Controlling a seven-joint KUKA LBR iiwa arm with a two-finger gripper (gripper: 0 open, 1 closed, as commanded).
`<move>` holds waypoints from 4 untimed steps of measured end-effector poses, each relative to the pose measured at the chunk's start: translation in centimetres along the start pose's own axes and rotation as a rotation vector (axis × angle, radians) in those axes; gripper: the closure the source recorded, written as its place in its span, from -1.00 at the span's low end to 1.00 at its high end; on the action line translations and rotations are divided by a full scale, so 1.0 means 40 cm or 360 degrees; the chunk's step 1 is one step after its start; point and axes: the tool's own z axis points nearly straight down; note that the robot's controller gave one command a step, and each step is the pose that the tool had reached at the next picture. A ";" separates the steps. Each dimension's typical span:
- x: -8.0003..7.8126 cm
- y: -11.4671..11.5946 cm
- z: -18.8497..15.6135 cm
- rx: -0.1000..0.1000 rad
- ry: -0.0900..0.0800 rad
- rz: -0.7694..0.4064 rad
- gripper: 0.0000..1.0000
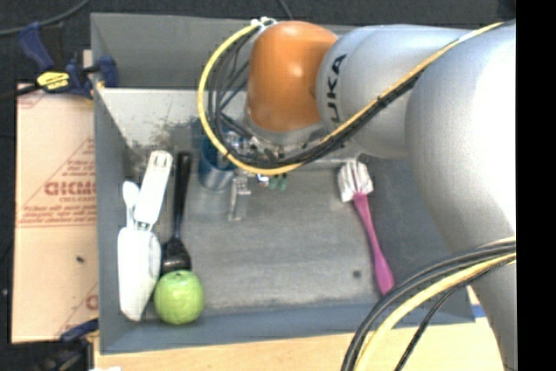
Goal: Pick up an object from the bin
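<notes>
My gripper hangs below the orange cover over the bin's middle, close above the grey floor. Just left of it, toward the back, stands a blue cup-like thing, partly hidden by the arm's cables. To the gripper's right lies a pink brush with a white head, its handle pointing toward the front. A black-handled brush lies to the left, apart from the gripper. I see nothing held in the gripper.
Along the left wall lies a long white tool. A green apple sits in the front left corner, touching the black brush's end. The arm covers the bin's back right part.
</notes>
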 end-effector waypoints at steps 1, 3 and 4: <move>0.051 0.097 -0.065 -0.0001 0.0001 -0.0001 -1.00; -0.042 0.095 0.116 -0.0004 -0.0008 0.0022 1.00; -0.062 0.110 0.083 -0.0007 0.0002 0.0035 1.00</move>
